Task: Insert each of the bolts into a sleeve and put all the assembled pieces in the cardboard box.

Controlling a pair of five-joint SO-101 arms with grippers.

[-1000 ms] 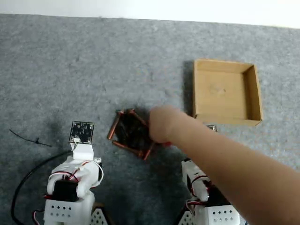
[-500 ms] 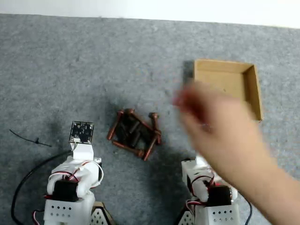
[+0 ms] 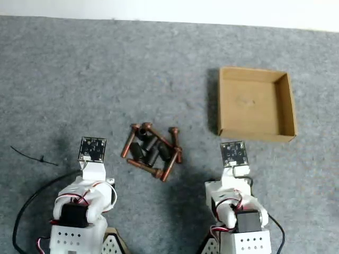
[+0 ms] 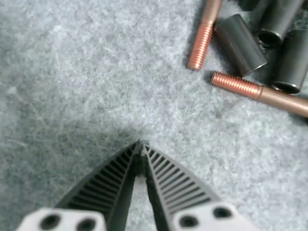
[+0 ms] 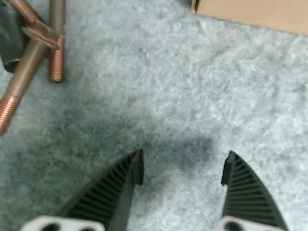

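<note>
- My left tool [image 4: 140, 144] is pinched narrow, its ribbed fingers meeting at the tips just above the grey felt worktop [image 4: 72, 72].
- Near those tips lie the threaded ends of two copper bolts [image 4: 200, 45]. They are just beside three dark sleeves [image 4: 240, 43], which lie on their sides with open mouths showing.
- My right tool [image 5: 184, 159] stands wide, its two fingers well apart with only felt between them.
- From the right wrist, two more bolts [image 5: 57, 43] cross each other near that tool, and a corner of the cardboard box [image 5: 250, 12] sits farther off.
- In the high view, the bolts [image 3: 144, 165] form a rough frame at the centre of the picture, crossing at the corners. The sleeves [image 3: 152, 153] are bunched together inside it.
- The cardboard box [image 3: 254, 135] sits in the upper right of the high view, open side up, well apart from the pile.
- My left arm [image 3: 85, 206] occupies the lower left of the high view and my right arm [image 3: 235, 211] the lower right. The pile lies between them, slightly higher in the picture.
- Each arm carries a small camera board [image 3: 92, 149] at its wrist.
- A thin black tie [image 3: 32, 157] lies on the worktop [image 3: 106, 69] at the left edge of the high view, apart from everything else.
</note>
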